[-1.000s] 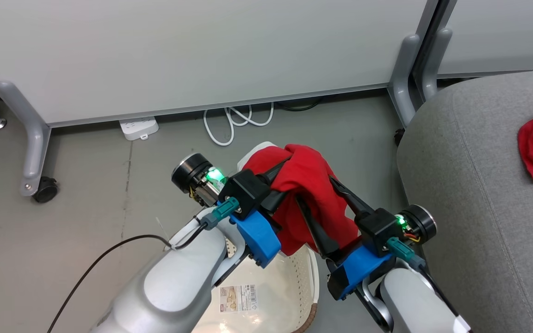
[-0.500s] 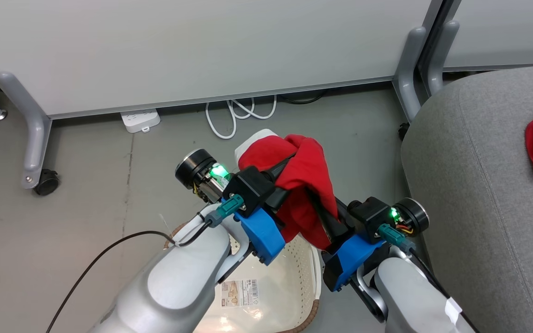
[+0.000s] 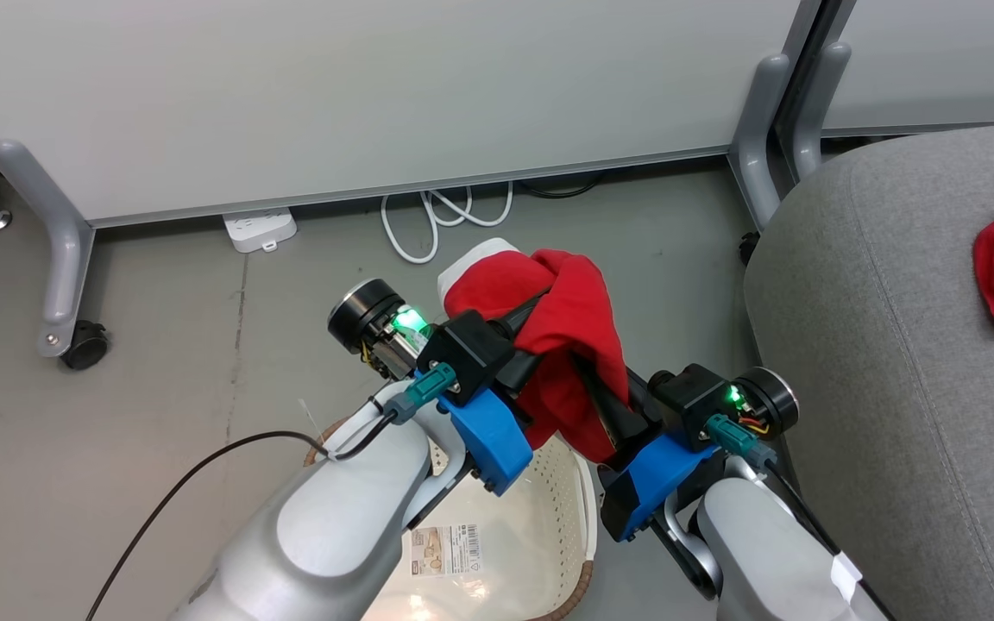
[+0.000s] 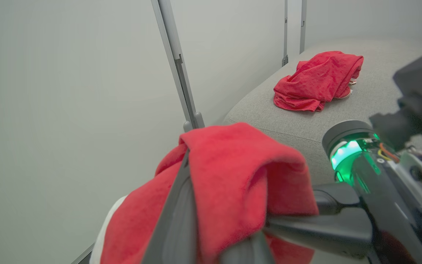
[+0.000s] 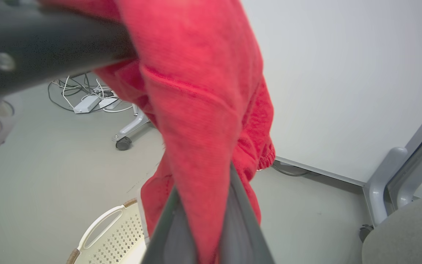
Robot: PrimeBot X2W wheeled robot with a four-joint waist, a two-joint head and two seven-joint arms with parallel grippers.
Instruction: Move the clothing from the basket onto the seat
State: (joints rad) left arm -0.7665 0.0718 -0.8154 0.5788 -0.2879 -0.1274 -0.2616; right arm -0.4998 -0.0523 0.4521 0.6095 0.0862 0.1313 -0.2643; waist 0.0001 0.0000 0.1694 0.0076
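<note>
Usefully, left wrist view shows whole garment lying on seat.

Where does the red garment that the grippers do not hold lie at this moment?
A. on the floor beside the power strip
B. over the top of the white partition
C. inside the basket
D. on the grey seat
D: the free garment lies crumpled on the grey seat, well apart from the held garment.
</note>
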